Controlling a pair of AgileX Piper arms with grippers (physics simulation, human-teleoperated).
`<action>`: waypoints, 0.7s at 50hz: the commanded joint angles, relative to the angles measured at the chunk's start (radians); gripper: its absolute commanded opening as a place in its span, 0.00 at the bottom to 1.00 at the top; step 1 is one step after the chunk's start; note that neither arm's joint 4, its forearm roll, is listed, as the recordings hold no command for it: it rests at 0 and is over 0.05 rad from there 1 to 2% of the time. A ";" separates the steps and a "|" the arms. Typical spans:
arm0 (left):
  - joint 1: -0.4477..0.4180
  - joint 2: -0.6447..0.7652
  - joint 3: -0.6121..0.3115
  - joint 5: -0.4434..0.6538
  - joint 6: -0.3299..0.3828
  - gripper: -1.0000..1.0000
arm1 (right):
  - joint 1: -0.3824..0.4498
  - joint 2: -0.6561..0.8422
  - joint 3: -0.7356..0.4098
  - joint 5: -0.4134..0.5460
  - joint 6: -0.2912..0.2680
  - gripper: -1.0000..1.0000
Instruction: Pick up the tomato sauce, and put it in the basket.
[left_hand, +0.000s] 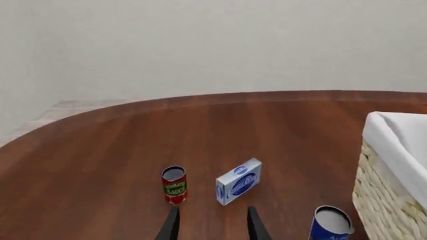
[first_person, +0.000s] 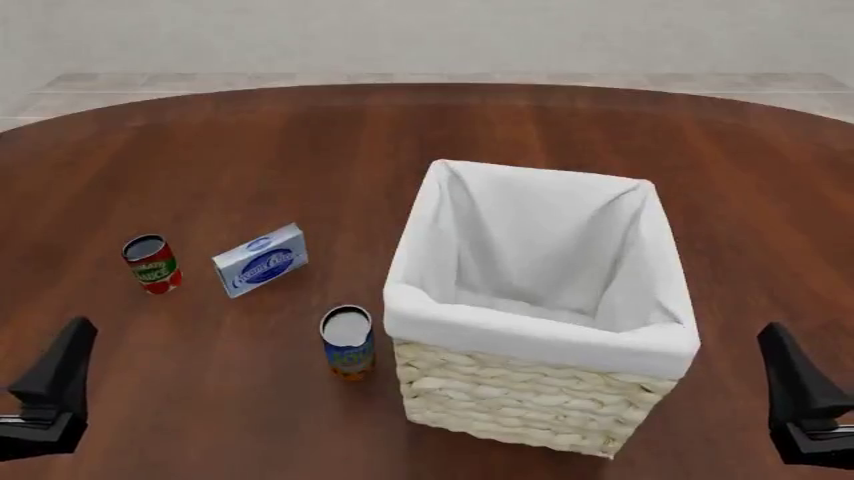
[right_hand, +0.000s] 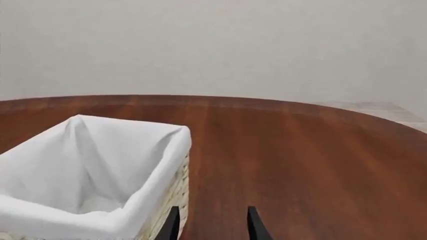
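- The left gripper has its two dark, tapered fingers spread apart, grasping nothing, and hangs short of everything on the table.
- Just ahead of the left-hand fingertip stands the tomato sauce, a small upright can with a red label, green band and grey top, untouched.
- Ahead of the other fingertip lies a blue-and-white carton, flat-faced and sharp-cornered, close beside the can; a wide approach could knock it.
- Further off to the outside of that fingertip stands a blue and orange can, right by the basket: a risk on the carry across.
- The can looks smooth and round, so an off-centre pinch could tip or roll it, I'd guess.
- The right gripper is likewise parted and empty, with the basket's pale woven wall and soft white lining just beyond one fingertip.
- The table is glossy reddish wood.
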 joint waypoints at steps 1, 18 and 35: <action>0.000 0.038 -0.007 -0.029 -0.014 1.00 | 0.006 0.001 0.000 0.001 -0.003 1.00; 0.004 0.341 -0.194 -0.129 0.020 1.00 | 0.017 0.008 0.001 0.001 -0.007 1.00; 0.070 0.655 -0.404 -0.123 0.008 1.00 | 0.027 0.015 0.001 -0.002 -0.012 1.00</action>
